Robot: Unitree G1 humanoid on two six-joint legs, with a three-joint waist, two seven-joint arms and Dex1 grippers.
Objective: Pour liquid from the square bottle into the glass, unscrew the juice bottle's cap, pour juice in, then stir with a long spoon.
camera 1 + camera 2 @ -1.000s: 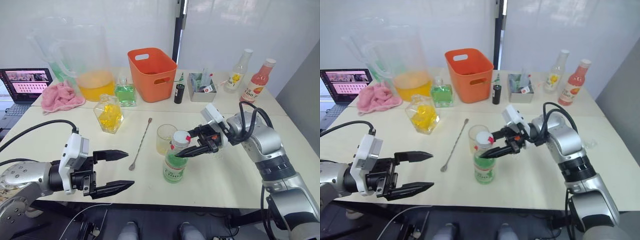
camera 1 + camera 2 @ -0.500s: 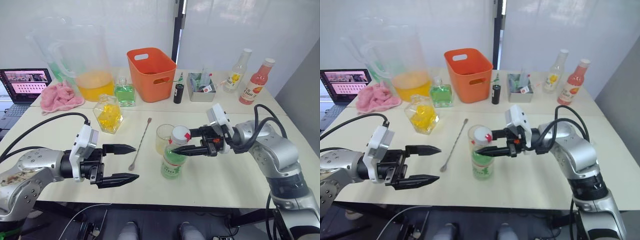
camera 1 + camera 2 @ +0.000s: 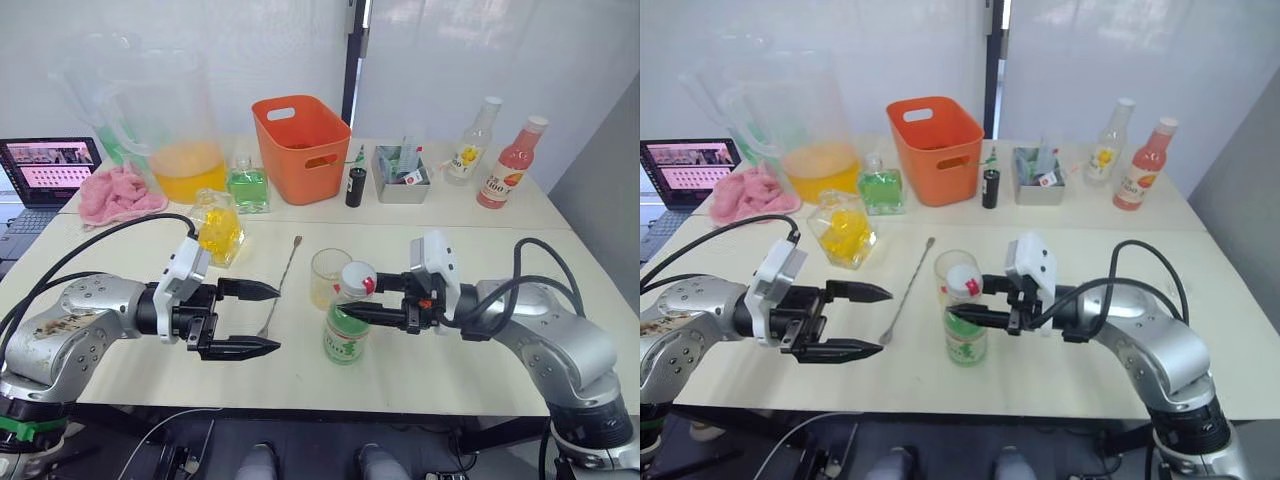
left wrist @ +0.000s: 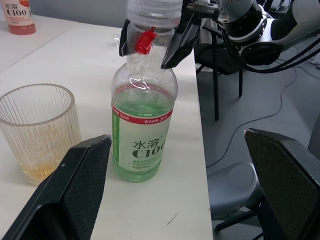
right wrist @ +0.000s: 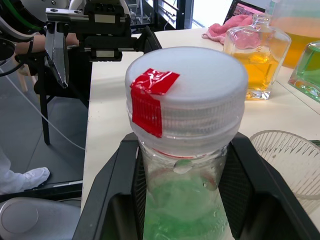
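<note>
Juice bottle [image 3: 348, 320] stands upright on the worktop [image 3: 470, 350], just in front of the glass [image 3: 329, 278], toward the near table edge; the glass holds a shallow layer of yellow liquid. White cap [image 5: 186, 95] is on, with a red tape tab over its edge.

Right gripper [image 3: 362, 299]: fingers [image 5: 117, 187] straddle the neck under the cap; contact is unclear, so I can't tell if it's clamped. Left gripper [image 3: 258, 318] is spread wide, hovering near the bottle on the side away from the right arm, aimed at its body, touching nothing.

Step in hand looks like setting the bottle down and letting go. Suggestions for the unscrew:
- Bring the left gripper onto the labelled body, low, and clamp before any torque goes in.
- Right gripper should grip the ribbed cap itself, not the neck below it.
- Keep the bottle vertical; the glass is close enough to get knocked.
- The spoon [image 3: 283, 286] lies beside the glass on its left-arm side, the square bottle [image 3: 216, 226] farther that way; both are out of the way.
</note>
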